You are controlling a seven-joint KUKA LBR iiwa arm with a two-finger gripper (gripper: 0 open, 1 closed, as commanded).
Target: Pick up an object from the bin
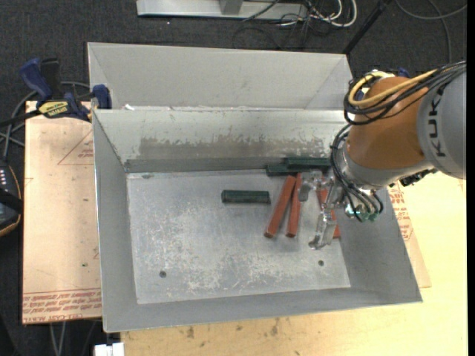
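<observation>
Tool [322, 236] beside two red rods [280, 207]

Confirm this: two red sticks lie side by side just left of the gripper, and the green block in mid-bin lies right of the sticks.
Not quite. The camera view shows the green block lying left of the red sticks, not right. The sticks do lie side by side just left of the gripper.

dark letters "ku" stand on the grey arm link [444, 128] at the right edge of the frame; other print nearby is too small to read.
</observation>
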